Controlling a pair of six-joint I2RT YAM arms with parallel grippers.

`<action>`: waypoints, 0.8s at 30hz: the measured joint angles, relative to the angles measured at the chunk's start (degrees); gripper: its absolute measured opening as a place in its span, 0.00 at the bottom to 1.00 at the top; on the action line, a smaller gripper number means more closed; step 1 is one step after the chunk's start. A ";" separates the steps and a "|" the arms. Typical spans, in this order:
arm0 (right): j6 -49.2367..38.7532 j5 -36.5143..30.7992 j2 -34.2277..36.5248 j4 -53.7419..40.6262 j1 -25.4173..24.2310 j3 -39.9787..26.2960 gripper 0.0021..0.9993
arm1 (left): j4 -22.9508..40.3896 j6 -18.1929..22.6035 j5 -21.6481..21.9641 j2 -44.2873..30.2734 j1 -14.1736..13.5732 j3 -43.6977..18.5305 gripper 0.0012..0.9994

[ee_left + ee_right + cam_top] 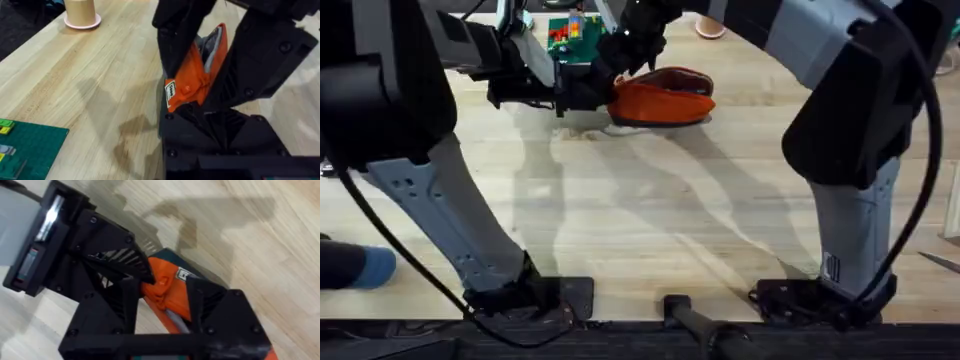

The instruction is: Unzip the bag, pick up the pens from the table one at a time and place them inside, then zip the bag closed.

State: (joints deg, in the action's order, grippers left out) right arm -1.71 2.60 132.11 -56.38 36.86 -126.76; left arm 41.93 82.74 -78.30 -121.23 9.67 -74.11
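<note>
The orange bag lies on the table at the far middle. My left gripper reaches in from the left and is shut on the bag's left end. Coming down from above, my right gripper is at the same end. The left wrist view has the bag pinched between my black fingers, its mouth gaping to show grey lining. In the right wrist view, my right gripper is closing on orange fabric, close beside the left gripper. The pens are out of view.
A green mat with small coloured pieces lies just behind the left gripper. A tan roll on a pink base stands farther back. Both arms span the table from its near edge; bare wood lies between them.
</note>
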 joint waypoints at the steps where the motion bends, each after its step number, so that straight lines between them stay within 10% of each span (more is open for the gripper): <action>1: 0.02 0.14 0.00 0.00 0.10 0.00 0.53 | 0.00 0.00 0.00 0.00 0.00 0.00 0.04; 24: 1.28 1.49 0.00 -1.09 0.62 -0.17 0.03 | 0.04 -0.02 0.04 0.00 -0.11 0.00 0.04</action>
State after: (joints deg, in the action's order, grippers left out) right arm -0.43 4.09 132.11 -57.47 37.47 -126.93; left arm 41.98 82.72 -78.26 -121.23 9.56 -74.11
